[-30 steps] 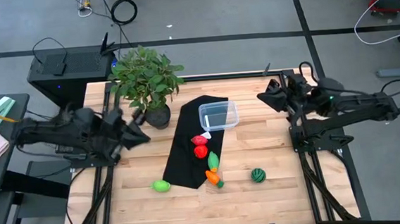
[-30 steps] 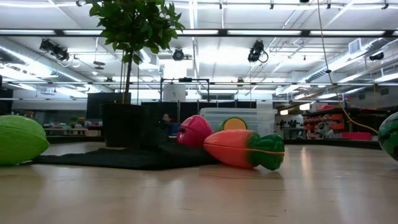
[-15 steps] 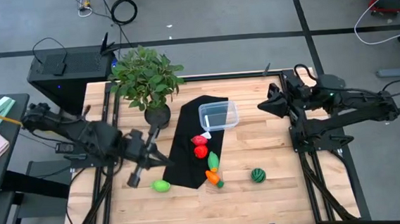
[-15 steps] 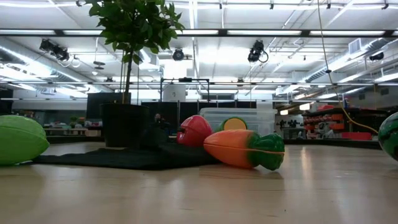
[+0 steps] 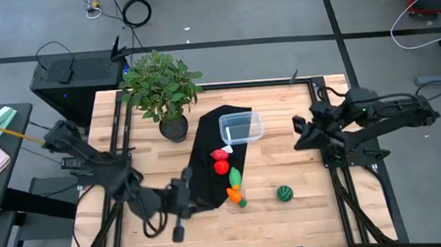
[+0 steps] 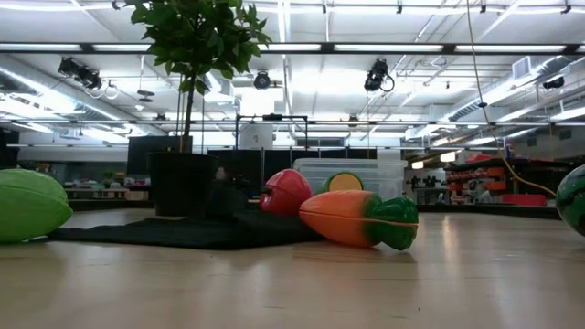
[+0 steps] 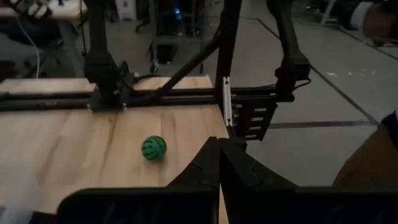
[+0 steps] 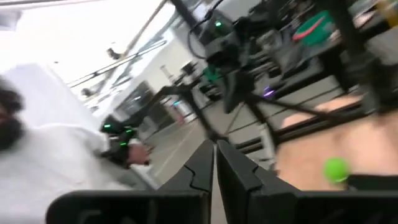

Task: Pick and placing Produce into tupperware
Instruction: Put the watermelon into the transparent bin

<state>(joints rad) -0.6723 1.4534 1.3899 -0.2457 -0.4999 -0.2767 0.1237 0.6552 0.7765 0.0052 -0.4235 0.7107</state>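
The left gripper (image 5: 177, 234) has swung from beside the plant (image 5: 161, 85) to the table's (image 5: 304, 211) front edge, covering the lime fruit, jaws shut and empty. The right gripper (image 5: 299, 133) has dropped slightly, jaws narrow, empty. The clear rounded tupperware (image 5: 240, 127) sits empty; glossy plastic produce (image 5: 222, 167) lies on the black cloth (image 5: 204, 163), the striped ball (image 5: 285, 193) on bare wood.

Dark-green striped ball (image 5: 285, 193) on pale wood worktop (image 5: 302, 172). Black cloth (image 5: 207, 159) under two red fruits (image 5: 221, 161). Clear tub (image 5: 240, 127); orange carrot (image 5: 234, 193).
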